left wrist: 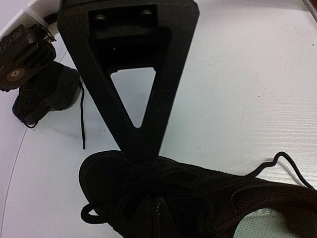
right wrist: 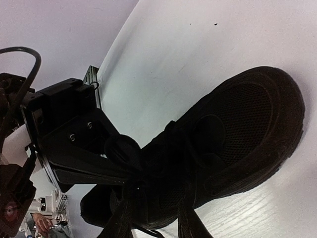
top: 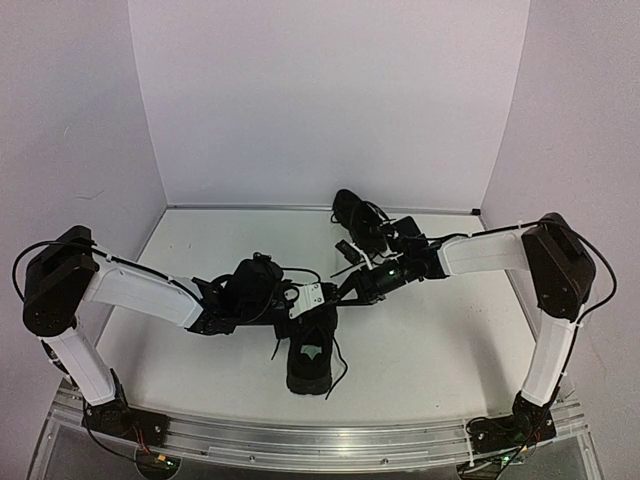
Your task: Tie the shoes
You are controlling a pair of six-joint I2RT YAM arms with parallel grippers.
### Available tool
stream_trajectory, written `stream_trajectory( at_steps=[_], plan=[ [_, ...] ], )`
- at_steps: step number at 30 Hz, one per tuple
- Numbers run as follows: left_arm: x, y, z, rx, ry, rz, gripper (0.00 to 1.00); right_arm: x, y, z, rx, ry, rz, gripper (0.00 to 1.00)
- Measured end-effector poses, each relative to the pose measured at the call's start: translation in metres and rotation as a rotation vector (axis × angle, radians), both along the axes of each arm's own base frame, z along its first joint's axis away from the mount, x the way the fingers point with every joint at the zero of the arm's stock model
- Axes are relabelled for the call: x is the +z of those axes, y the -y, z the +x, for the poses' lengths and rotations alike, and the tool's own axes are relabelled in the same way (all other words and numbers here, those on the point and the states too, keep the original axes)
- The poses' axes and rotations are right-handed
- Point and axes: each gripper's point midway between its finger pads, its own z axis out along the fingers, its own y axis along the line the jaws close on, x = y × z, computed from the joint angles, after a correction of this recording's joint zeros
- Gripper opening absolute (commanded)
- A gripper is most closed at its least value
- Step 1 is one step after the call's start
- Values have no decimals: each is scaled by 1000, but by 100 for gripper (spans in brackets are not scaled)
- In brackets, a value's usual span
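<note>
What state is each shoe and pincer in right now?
Near shoe: upright, laces loose, untied.
Far shoe: lace trailing loose.
Left pincer: shut at near shoe's laces.
Right pincer: partly open at near shoe.

No legible text, brand, number or sign was found in any view. Pale marks on a black housing (left wrist: 17, 37) in the left wrist view were too blurred to read.
</note>
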Motion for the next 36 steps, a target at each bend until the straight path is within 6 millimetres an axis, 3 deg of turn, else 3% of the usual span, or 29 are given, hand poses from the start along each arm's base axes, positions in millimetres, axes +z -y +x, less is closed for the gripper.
stream_trajectory(
  at_steps=[10, 36],
  plan=[
    [-3, -1, -1, -14, 14, 23, 0, -15, -6, -10, 35, -47, -4, 28],
    [-3, -1, -1, -16, 14, 24, 0, -9, -22, -18, 81, -88, 36, 33]
  ],
)
